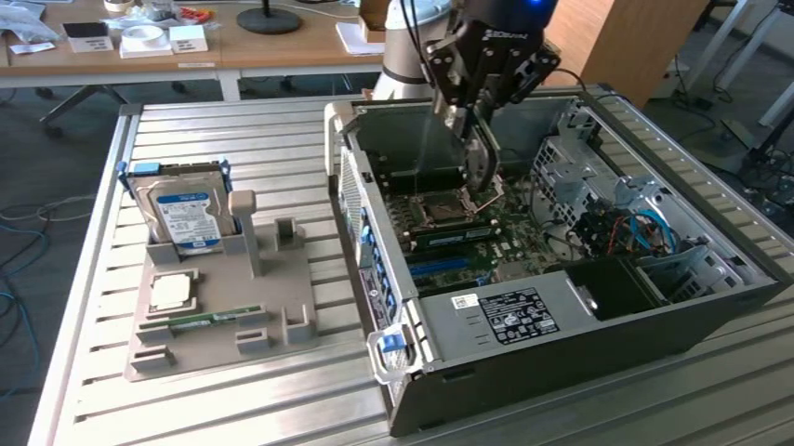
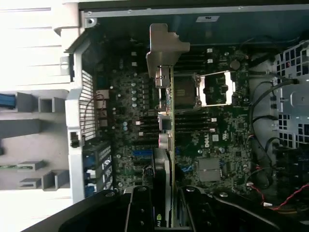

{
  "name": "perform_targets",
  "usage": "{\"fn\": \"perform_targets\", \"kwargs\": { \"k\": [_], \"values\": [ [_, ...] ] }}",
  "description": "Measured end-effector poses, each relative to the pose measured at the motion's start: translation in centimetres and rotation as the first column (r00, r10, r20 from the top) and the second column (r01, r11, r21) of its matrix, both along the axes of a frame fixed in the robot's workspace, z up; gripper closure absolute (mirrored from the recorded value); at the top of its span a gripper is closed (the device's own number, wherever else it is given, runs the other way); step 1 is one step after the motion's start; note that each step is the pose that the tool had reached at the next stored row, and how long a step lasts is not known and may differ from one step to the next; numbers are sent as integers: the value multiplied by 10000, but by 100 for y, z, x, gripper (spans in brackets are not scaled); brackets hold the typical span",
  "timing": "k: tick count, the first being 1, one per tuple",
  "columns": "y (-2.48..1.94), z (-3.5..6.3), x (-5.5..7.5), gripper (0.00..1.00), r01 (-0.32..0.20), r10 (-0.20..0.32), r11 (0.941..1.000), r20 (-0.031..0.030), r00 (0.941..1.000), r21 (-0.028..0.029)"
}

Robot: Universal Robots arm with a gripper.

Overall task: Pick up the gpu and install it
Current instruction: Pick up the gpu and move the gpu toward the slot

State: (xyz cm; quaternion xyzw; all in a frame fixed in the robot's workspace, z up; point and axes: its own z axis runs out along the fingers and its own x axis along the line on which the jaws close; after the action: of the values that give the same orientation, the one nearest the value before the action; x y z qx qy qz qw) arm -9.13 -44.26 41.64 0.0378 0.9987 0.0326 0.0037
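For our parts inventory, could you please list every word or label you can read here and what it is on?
"DELL": white print on the motherboard, wrist view.
Power supply label: too small to read.
Hard drive's blue label: blurred, unreadable.
The gpu: no legible text.

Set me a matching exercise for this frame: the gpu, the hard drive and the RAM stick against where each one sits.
Things:
1. gpu
2. hard drive
3. RAM stick

Places:
A. standing upright in the grey holder
B. lying flat on the grey holder
C. clamped in the gripper over the open computer case

Pairs: 1-C, 2-A, 3-B.
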Motion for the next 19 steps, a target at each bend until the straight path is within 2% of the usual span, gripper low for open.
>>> {"fn": "perform_targets", "kwargs": {
  "k": [19],
  "values": [
    [-1,-4,683,73,-2,2,10000,0,10000,27]
  ]
}}
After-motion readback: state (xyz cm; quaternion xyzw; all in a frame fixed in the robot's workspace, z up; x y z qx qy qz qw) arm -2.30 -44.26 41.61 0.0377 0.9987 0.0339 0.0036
